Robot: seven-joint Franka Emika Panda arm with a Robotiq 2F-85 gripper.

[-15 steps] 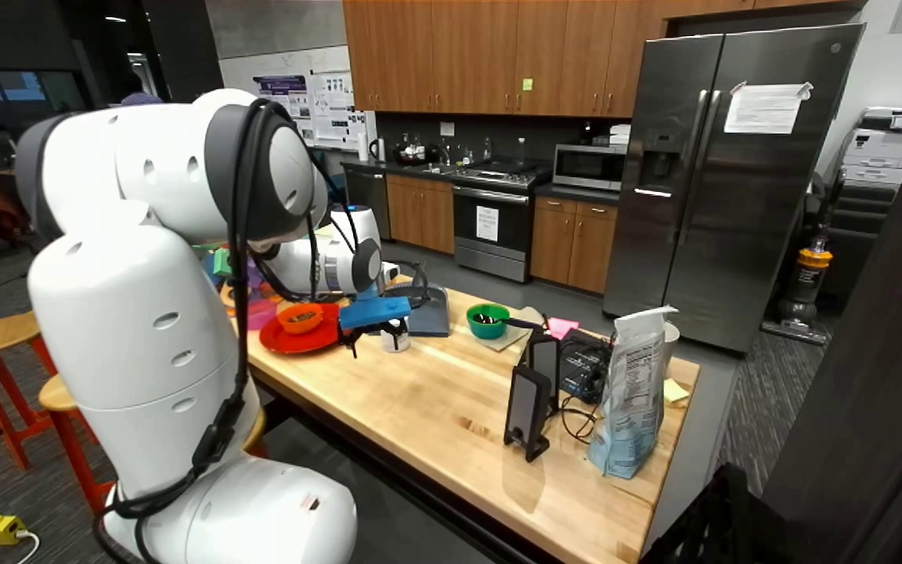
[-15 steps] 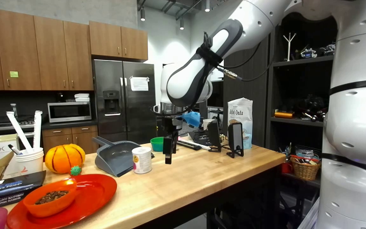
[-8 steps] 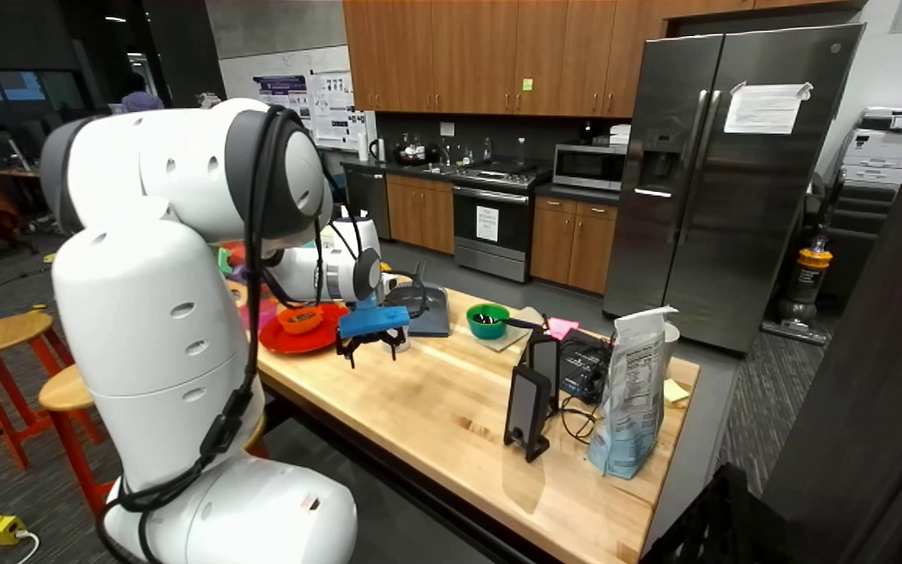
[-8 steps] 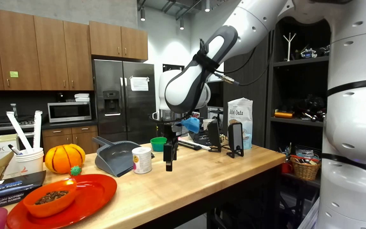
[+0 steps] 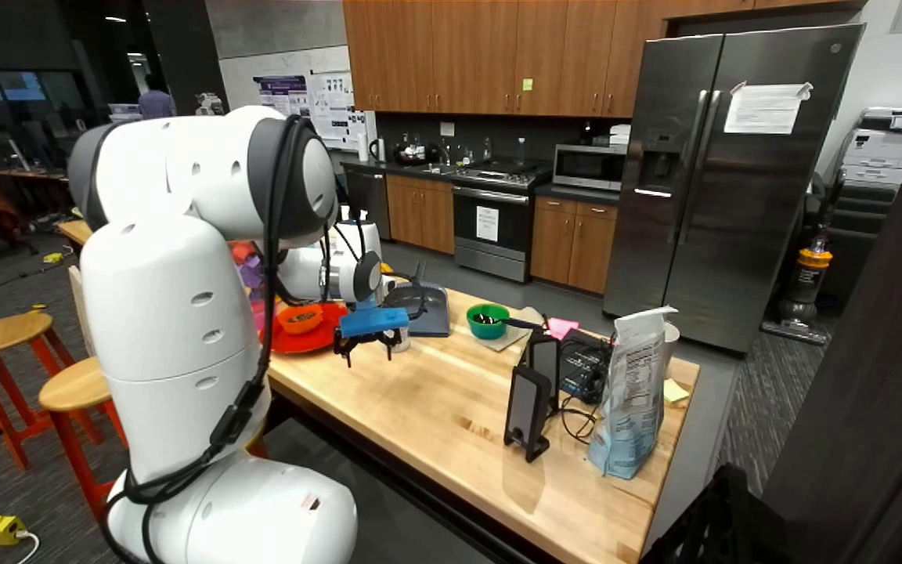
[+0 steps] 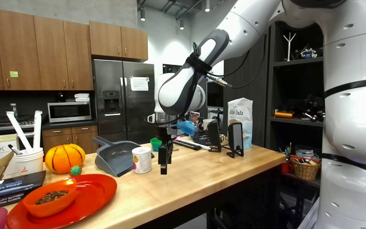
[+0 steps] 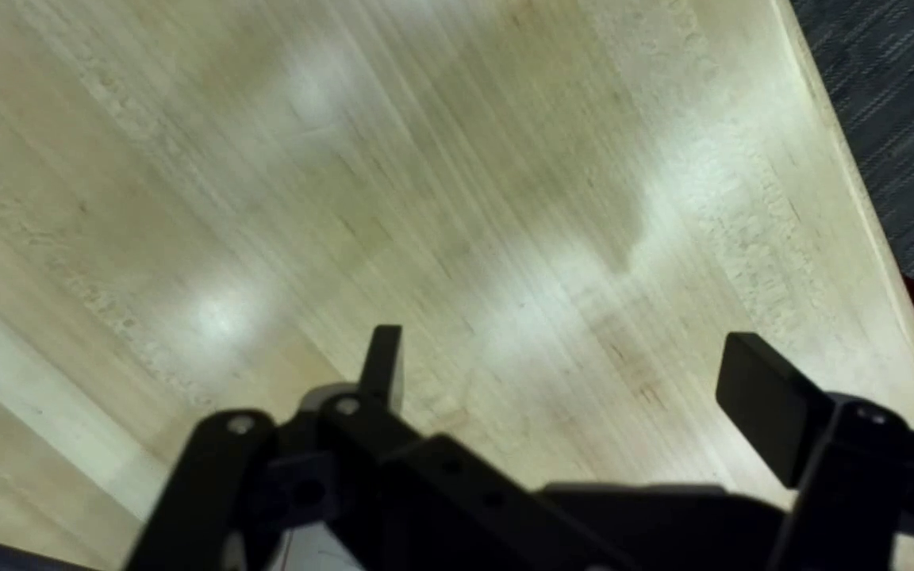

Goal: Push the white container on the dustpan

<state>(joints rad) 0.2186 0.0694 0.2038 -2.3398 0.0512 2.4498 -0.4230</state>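
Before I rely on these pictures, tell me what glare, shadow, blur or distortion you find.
Wrist view: white glare patches and soft shadows on the wooden tabletop, the end effector nearly black, its edges slightly soft. In an exterior view, the far wall is washed near-white; in an exterior view, the refrigerator leans outward, probably wide-angle distortion.

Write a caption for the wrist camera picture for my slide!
The tool stands open over a wooden tabletop, with dark carpet beyond the edge.
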